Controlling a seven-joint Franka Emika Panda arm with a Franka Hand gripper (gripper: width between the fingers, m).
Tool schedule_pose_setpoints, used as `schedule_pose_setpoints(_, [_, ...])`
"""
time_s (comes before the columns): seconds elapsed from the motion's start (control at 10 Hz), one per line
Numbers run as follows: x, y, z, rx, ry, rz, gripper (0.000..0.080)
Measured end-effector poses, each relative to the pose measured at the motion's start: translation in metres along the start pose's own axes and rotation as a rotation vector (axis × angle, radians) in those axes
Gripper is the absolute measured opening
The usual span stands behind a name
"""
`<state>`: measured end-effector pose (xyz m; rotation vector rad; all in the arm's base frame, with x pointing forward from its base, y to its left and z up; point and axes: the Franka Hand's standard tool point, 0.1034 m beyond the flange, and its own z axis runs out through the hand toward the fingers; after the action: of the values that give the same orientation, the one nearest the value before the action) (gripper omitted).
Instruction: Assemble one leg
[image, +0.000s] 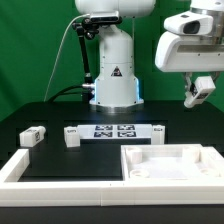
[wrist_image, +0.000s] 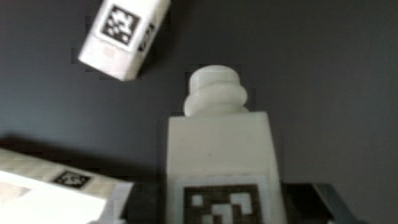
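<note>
Gripper (image: 200, 92) (wrist_image: 222, 205) is clamped on the leg (image: 203, 89) (wrist_image: 222, 150), its jaws pressed against the block's two sides. In the wrist view a dark finger (wrist_image: 306, 202) shows on each side of the tagged face, and the leg's rounded peg points away from the wrist toward the black tabletop (image: 60, 112). The leg hangs in the air, well above the tabletop, at the exterior view's right. The arm (image: 112, 60) rises from its base at the back and reaches over to that side, with the wrist turned downward. A large white rimmed piece (image: 170, 165) lies in the foreground below the gripper. The marker board (image: 115, 130) lies flat before the base. A second leg (image: 32, 135) and a small white block (image: 72, 134) sit apart toward the exterior view's left.
</note>
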<state>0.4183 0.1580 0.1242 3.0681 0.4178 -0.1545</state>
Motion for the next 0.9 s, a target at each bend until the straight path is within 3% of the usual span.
schedule_pose_setpoints(0.2, [0.002,-0.003,0.0,0.023,0.176,-0.005,0.0287])
schedule_pose_setpoints(0.4, [0.03,0.002,-0.005,0.06,0.387,-0.012,0.0287])
schedule_pose_setpoints(0.5, [0.041,0.007,-0.008,0.067,0.476,-0.034,0.0287])
schedule_pose_setpoints(0.6, [0.041,0.002,-0.009,0.085,0.564,-0.03,0.0287])
schedule_pose_setpoints(0.7, [0.035,0.003,-0.002,0.08,0.518,-0.03,0.0287])
schedule_pose_setpoints(0.9, [0.04,0.007,-0.003,0.068,0.518,-0.058,0.0287])
